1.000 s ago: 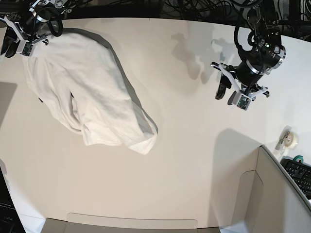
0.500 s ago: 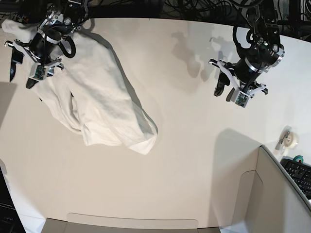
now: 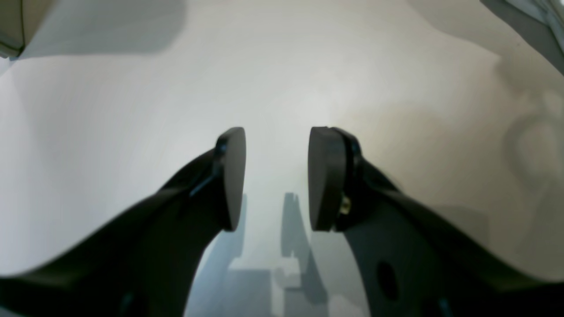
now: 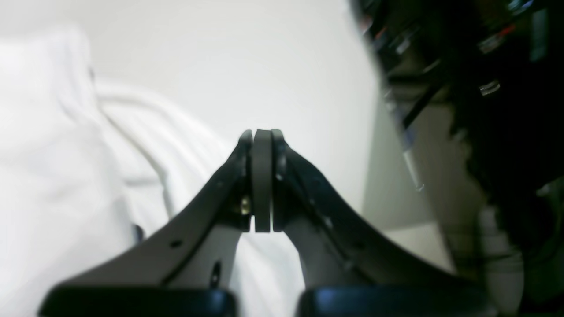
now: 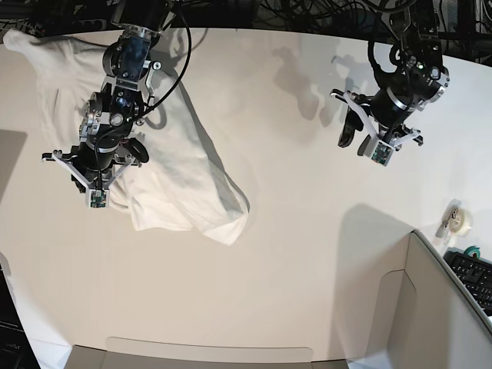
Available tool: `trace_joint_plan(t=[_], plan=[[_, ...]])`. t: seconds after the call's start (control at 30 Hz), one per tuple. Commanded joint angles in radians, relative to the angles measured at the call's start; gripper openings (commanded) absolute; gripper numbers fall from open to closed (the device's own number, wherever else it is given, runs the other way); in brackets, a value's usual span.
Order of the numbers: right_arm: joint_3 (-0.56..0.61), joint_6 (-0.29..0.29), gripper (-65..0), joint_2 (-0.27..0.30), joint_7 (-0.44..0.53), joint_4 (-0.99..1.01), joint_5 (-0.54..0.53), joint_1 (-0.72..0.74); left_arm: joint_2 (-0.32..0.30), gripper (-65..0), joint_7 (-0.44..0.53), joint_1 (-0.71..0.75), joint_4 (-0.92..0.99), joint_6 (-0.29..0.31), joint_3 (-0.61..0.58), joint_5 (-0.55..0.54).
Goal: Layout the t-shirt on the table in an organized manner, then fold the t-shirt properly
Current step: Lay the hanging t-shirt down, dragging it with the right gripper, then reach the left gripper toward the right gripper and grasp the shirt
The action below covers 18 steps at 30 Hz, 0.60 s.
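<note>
Left arm idle, right arm moving in layout step: right gripper (image 4: pixel 262 185) is closed empty over bunched t-shirt (image 5: pixel 165 165), left gripper (image 3: pixel 275 178) open above table (image 5: pixel 292 254); you likely need to re-open & grab an edge.

The white t-shirt (image 5: pixel 173 165) lies crumpled and bunched on the far left of my white surface (image 5: pixel 307 254), stretched diagonally from the back corner toward the middle, its folds overlapping; no print shows. The surface is smooth and matte.
</note>
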<state>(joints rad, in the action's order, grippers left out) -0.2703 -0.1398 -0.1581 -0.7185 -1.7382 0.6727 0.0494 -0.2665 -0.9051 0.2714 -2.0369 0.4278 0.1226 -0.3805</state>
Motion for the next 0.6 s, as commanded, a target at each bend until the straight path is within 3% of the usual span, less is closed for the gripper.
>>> trace_joint_plan(t=[0.0,0.07,0.33,0.5,0.57], plan=[[-0.020,0.010,-65.0,0.001,0.018,0.036,0.008,0.036,-0.010,-43.5,0.027,-0.007,-0.015,-0.002,0.005,-0.007],[-0.050,0.010,-65.0,0.009,0.027,0.126,-0.035,0.068,-0.010,-43.5,0.027,-0.007,-0.015,-0.002,0.005,-0.007],[-0.082,0.010,-65.0,0.125,0.060,0.369,-0.356,0.083,-0.010,-43.5,0.033,-0.013,-0.023,-0.002,0.007,-0.007],[-0.082,0.019,-65.0,0.145,0.061,0.378,-0.397,0.050,-0.010,-43.4,0.036,-0.054,-0.038,-0.002,-0.001,-0.010],[-0.082,0.053,-65.0,0.145,0.061,0.363,-0.394,0.034,-0.006,-43.1,0.028,-0.099,-0.038,-0.002,-0.007,-0.012]])
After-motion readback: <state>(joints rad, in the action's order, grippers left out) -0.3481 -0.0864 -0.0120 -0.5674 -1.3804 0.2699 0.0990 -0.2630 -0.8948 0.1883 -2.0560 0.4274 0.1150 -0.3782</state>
